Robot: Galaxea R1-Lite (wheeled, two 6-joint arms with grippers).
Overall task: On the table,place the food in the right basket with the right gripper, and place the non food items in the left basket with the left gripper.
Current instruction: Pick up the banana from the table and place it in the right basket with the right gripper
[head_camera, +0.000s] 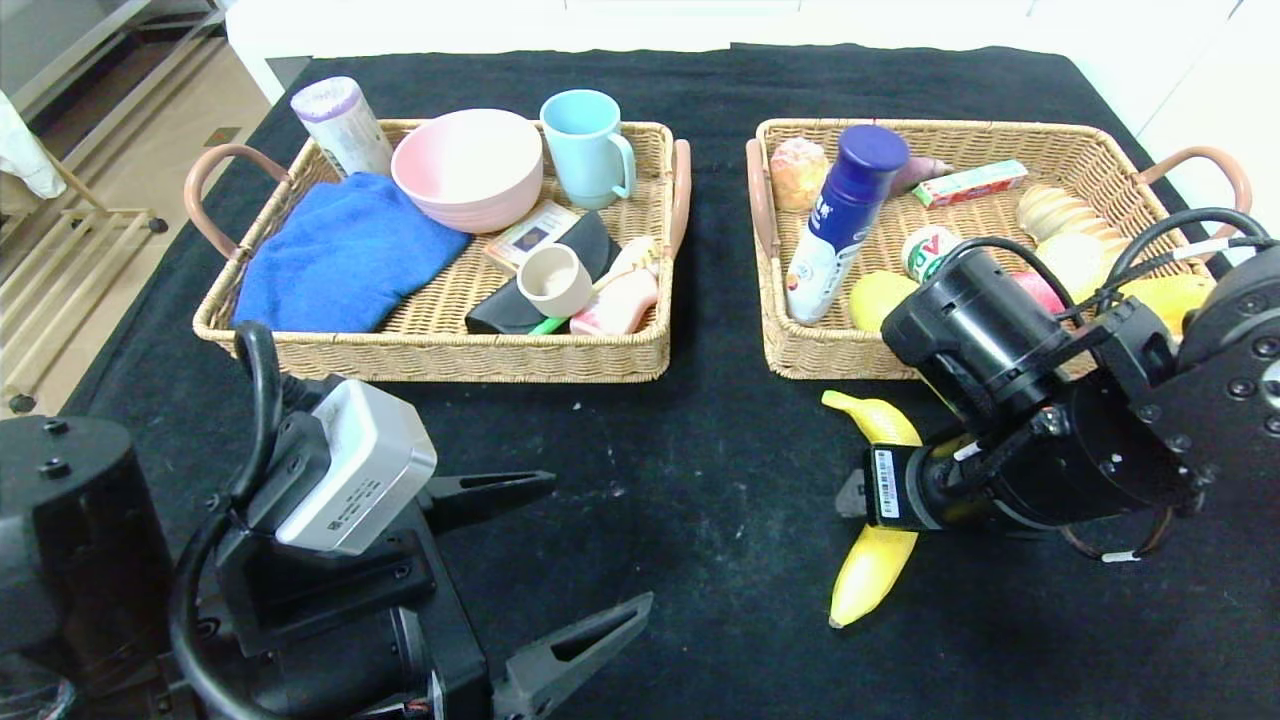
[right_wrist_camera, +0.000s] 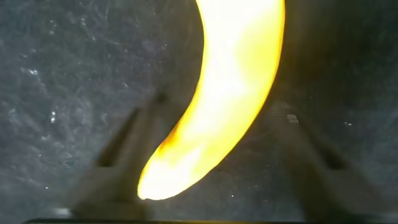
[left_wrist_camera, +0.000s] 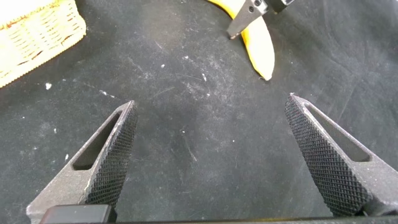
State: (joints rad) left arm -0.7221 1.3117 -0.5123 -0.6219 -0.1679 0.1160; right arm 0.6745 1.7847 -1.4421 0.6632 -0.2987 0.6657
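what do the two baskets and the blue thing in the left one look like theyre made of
Left basket and right basket: woven wicker or rattan by the look, matte tan, weave visible. Blue cloth: soft, fuzzy fabric, likely a towel; it slumps in folds.

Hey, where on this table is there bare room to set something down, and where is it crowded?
Bare black cloth lies between the left basket and right basket, and in front of the left basket, between the open left gripper and the banana. Both baskets are packed. The front right is crowded: the right gripper straddles the banana there.
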